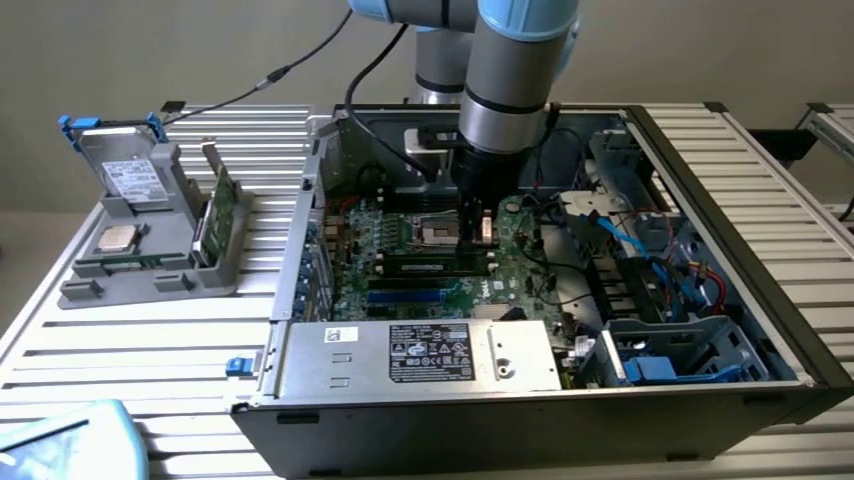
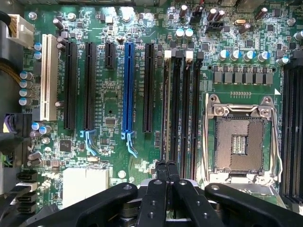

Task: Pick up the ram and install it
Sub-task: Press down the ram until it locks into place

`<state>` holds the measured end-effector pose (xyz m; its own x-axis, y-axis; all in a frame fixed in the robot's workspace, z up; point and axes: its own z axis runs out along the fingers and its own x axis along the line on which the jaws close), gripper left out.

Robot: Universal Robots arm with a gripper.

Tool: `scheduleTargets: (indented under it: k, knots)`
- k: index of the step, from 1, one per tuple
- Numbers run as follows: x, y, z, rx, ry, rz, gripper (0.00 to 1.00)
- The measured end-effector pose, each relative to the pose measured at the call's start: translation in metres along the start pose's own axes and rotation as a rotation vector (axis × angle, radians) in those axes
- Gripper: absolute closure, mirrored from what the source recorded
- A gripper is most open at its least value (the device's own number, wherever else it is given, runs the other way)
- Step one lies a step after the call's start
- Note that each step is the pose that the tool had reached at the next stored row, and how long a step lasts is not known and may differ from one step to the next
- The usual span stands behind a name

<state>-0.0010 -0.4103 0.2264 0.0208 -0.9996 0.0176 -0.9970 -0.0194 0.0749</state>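
Open computer case (image 1: 747,300) on slatted table (image 1: 160,340); grey rack (image 1: 147,240) beside it; empty processor socket (image 2: 239,142); blue slot (image 2: 128,90).

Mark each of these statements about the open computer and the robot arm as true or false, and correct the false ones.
1. The CPU socket has no chip in it. True.
2. A side panel closes the computer case. False: the case is open, and the motherboard lies in plain sight.
3. The gripper is down inside the case, above the motherboard. True.
4. Every long slot on the motherboard is black. False: one blue slot and one white slot stand among the black ones.
5. The grey holder stands at the exterior view's right of the case. False: it stands at the exterior view's left, on the slatted table.
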Motion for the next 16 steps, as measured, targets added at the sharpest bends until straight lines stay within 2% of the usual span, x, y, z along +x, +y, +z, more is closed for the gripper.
scheduleTargets:
  k: [6, 10, 12, 16]
  knots:
    - [0.000, 0.0000, 0.0004, 0.0000, -0.0003, 0.000, 0.89]
    - [0.000, 0.0014, -0.0031, 0.0005, -0.0002, 0.000, 0.89]
    - [0.000, 0.0033, -0.0039, 0.0026, -0.0003, 0.000, 0.89]
    - [0.000, 0.0110, -0.0037, 0.0110, 0.0000, 0.000, 0.89]
